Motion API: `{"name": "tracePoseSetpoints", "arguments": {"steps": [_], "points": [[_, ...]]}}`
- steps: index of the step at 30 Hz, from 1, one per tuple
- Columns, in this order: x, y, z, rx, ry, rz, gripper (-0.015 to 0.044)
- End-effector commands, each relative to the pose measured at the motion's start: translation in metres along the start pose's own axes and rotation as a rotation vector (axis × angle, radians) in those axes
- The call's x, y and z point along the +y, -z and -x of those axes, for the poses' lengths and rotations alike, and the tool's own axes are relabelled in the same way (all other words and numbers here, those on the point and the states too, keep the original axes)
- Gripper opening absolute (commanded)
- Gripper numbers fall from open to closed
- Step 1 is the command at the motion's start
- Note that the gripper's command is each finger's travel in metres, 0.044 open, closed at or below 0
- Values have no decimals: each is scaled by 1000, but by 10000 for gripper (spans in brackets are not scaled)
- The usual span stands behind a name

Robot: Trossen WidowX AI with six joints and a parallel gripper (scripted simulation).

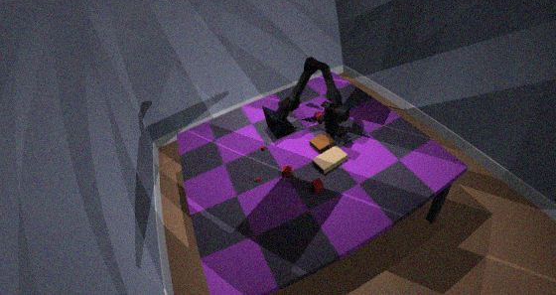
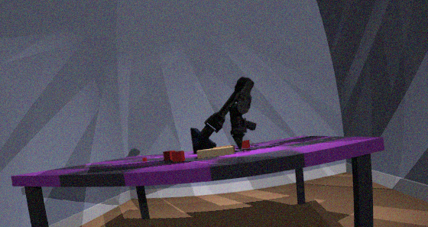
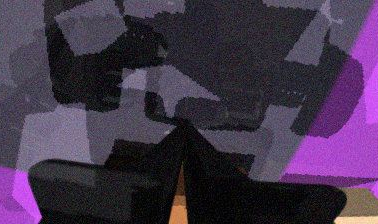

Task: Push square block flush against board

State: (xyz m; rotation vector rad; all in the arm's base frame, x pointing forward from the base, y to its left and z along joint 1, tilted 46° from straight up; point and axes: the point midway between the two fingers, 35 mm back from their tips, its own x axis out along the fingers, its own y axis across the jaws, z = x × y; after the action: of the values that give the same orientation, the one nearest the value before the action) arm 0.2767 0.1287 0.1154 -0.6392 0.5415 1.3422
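Observation:
The orange-brown square block (image 1: 321,142) lies flat on the table. The pale wooden board (image 1: 330,159) (image 2: 215,152) lies flat beside it, on the side away from the arm base. A narrow dark strip shows between them in the top view; whether they touch is hard to tell. The block is hidden in the exterior view. In the wrist view a bit of the block (image 3: 178,215) shows between the finger bodies, and the board (image 3: 366,200) shows at the bottom right. My gripper (image 1: 342,138) (image 2: 240,147) (image 3: 184,131) is shut and empty, pointing down low over the table beside the block.
Red cubes stand in front of the board (image 1: 318,185) and to its left (image 1: 287,171). Another red cube (image 1: 319,115) (image 2: 245,144) is near the arm, behind the block. Tiny red cubes (image 1: 263,148) (image 1: 258,180) lie farther left. The checkered table (image 1: 357,215) has patchy shadows.

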Motion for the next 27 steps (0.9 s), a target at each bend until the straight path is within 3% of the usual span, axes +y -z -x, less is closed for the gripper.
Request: {"name": "tracePoseSetpoints", "arguments": {"steps": [1, 27], "points": [[1, 3, -1, 4, -2, -6, 0], [0, 22, -2, 7, -3, -6, 0]]}}
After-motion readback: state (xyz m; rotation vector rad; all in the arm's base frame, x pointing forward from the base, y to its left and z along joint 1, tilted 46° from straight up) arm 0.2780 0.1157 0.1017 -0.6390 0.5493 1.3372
